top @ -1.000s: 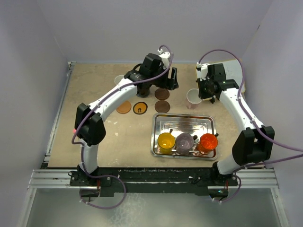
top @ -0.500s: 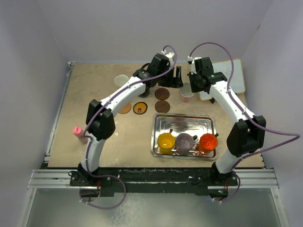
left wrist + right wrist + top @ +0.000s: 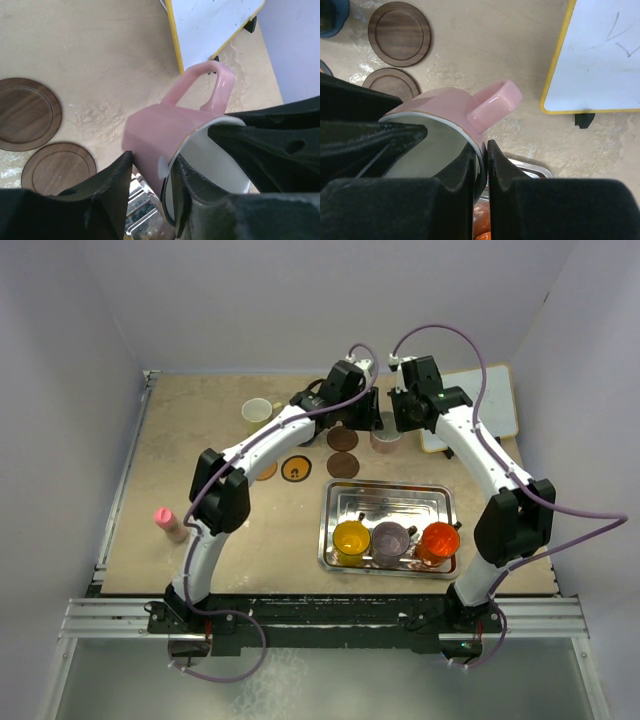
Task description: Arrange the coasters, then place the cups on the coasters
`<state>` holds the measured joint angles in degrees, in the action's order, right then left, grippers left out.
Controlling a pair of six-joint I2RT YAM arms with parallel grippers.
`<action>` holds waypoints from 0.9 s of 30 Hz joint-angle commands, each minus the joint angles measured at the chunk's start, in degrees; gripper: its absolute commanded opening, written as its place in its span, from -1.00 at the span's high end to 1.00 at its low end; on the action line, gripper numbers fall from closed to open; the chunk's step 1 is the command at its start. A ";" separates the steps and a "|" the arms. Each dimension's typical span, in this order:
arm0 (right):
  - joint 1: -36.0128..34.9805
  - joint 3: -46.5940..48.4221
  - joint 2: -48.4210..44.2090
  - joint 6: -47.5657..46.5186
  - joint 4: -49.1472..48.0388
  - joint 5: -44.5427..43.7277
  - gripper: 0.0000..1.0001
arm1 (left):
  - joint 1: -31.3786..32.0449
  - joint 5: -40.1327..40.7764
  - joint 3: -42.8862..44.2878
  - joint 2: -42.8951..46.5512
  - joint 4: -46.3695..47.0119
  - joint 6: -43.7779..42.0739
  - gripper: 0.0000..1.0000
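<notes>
The pinkish-white cup [image 3: 385, 438] hangs between both grippers at the back middle, just right of two dark brown coasters [image 3: 342, 438] [image 3: 343, 465]. My right gripper [image 3: 481, 150] is shut on the cup's rim [image 3: 470, 131] beside the handle. My left gripper [image 3: 152, 167] is closing on the opposite wall of this cup [image 3: 150, 130], one finger outside and one inside. An orange-brown coaster [image 3: 265, 470] and the black coaster with an orange ring [image 3: 295, 469] lie further left. The cream cup [image 3: 257, 412] stands at the back left. Yellow [image 3: 351, 538], purple [image 3: 390, 538] and orange-red [image 3: 440, 538] cups sit in the tray.
The steel tray [image 3: 388, 498] lies in front of the grippers. A white board with a yellow edge [image 3: 480, 405] sits at the back right. A small pink bottle [image 3: 168, 523] stands near the left edge. A blue round edge [image 3: 330, 22] shows beside the far brown coaster.
My right arm has carried the pink cup leftward toward the brown coasters. The left gripper has moved right to meet it and is closing on its wall, its arm uncovering more of the cream cup.
</notes>
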<state>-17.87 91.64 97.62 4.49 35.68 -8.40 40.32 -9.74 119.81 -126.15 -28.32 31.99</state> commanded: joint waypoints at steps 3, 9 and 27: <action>-0.56 4.33 -2.65 1.64 -2.15 5.96 1.00 | 0.26 0.32 3.82 -1.52 2.73 -0.81 0.51; -0.59 3.03 -3.27 1.17 -1.33 12.90 1.00 | 0.26 1.60 5.85 -2.50 3.46 -4.73 0.94; 0.29 2.43 -3.89 -0.29 -1.13 21.08 0.55 | -2.15 4.47 6.77 -0.12 6.83 -17.61 0.94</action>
<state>-16.67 91.94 97.34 4.16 33.67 5.30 39.59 -6.57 123.33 -129.43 -31.33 16.82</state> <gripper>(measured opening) 0.197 0.062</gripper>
